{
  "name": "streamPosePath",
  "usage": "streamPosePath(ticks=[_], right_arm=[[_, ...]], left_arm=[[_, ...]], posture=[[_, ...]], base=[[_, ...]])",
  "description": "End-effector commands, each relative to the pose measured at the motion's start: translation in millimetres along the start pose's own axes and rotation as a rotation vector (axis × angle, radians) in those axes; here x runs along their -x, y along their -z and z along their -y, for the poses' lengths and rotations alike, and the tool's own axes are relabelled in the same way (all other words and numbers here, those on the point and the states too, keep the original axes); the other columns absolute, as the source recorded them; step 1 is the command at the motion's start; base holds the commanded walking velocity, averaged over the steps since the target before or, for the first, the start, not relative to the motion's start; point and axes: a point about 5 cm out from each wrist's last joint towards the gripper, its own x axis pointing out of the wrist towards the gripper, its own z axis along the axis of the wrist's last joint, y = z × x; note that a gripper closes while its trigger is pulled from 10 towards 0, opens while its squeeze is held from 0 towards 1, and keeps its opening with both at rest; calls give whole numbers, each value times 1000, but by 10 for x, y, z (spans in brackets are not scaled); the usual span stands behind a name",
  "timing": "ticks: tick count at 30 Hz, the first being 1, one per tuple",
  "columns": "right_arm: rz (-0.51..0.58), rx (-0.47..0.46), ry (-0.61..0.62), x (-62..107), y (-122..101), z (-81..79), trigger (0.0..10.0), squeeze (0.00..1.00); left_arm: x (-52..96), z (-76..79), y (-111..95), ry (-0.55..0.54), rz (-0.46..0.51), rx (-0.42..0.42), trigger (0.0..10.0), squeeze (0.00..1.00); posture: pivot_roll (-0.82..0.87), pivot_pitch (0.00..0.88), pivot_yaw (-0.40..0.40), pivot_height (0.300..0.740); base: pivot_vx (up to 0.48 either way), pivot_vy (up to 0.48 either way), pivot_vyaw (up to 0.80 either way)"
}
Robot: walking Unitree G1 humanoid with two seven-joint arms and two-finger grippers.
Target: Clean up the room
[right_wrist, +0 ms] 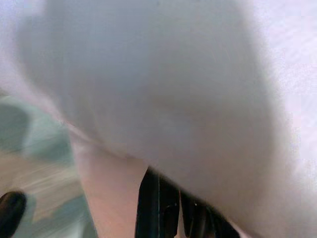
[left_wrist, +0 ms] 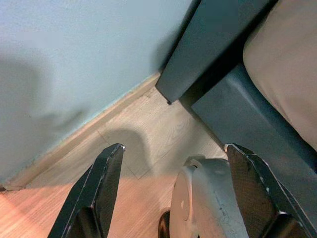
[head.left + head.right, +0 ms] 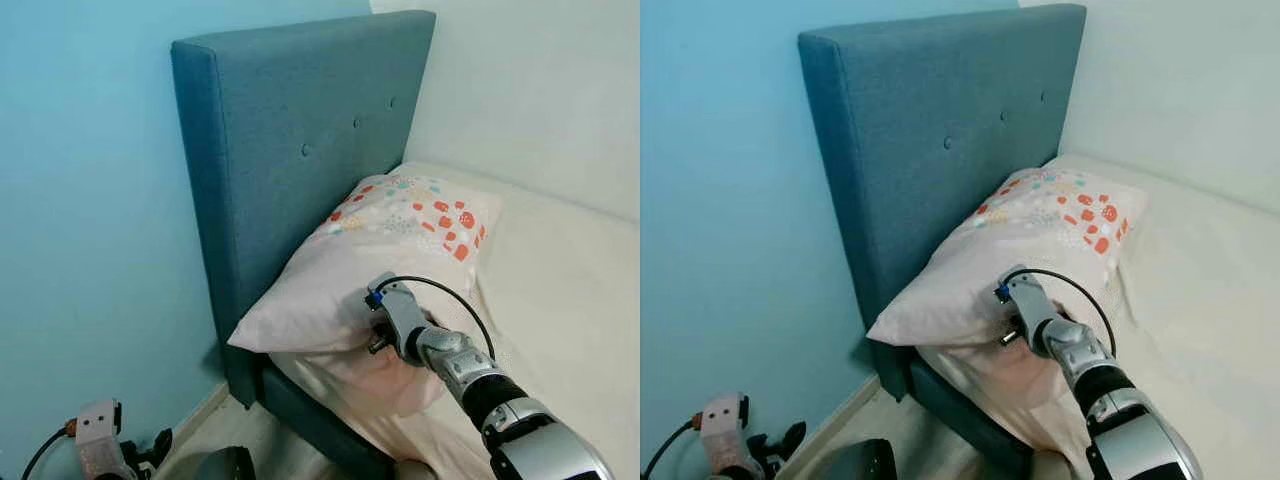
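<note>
Straightening bedding: right gripper [image 3: 378, 335] pinching pillow's front edge, fingers closed on the fabric. Left gripper [image 2: 171, 198] spread wide, idle above floor [image 2: 124, 163]. Next: likely seat pillow squarely on bed [image 3: 560, 290].

— What's the room like from where you stand?
— Light blue wall [image 3: 90, 200] on one side, a plain white wall [image 3: 540, 90] meeting it in the corner. A bed is pushed right into that corner.
— Describe the bed?
— Tall teal upholstered headboard [image 3: 300, 130] with buttons, matching teal frame [image 2: 242, 119], cream sheet [image 3: 570, 290] over the mattress.
— And the floor?
— Pale wood planks [image 2: 143, 144], with a light skirting board [image 2: 84, 136] along the blue wall. Soft, even light, faint shadows on the wall.
</note>
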Motion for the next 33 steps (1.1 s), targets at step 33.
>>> streamPosePath(ticks=[33], right_arm=[[451,-643,79,-44,-1039,-97,10000,0]], left_arm=[[-265,562,-567,289,193,132,10000,0]], posture=[[141,43,-52,542]], base=[[0,0,0]])
